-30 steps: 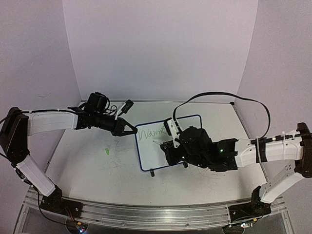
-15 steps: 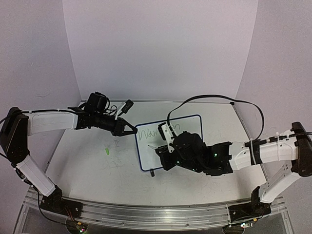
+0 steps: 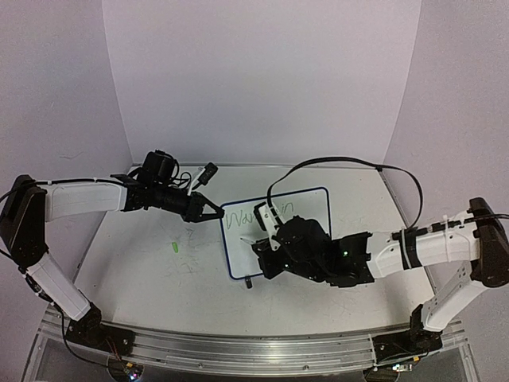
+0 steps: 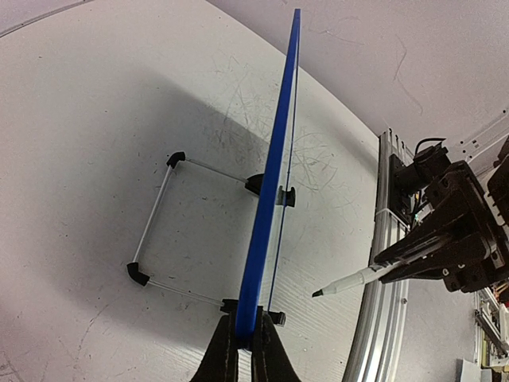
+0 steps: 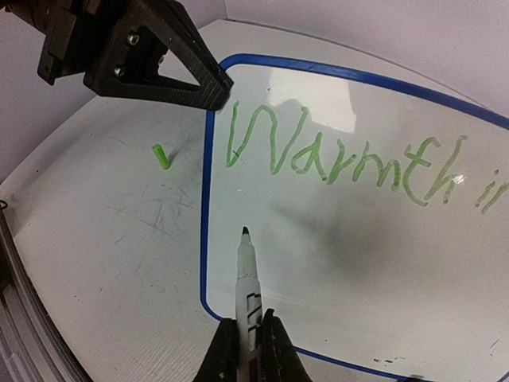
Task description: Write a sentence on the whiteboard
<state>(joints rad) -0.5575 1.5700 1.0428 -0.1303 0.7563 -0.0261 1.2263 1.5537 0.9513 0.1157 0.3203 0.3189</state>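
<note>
Your left claw (image 3: pixel 211 212) is pinched tight on the left rim of the whiteboard (image 3: pixel 238 256). The board stands tilted on its wire stand (image 4: pixel 159 227) around the middle of the table (image 3: pixel 135 274).

Your right claw (image 5: pixel 248 350) is closed on a marker (image 5: pixel 246 278) that points at the lower left part of the board, under the "W". From the left wrist view the tip sits just off the board face, not touching.

The sentence (image 5: pixel 342 155) runs in green along the top of the board. "Warmth" is there and an "in" runs off the right edge of the right wrist view.

A little green cap (image 3: pixel 173 247) lies on the table left of the board, near the left edge.
</note>
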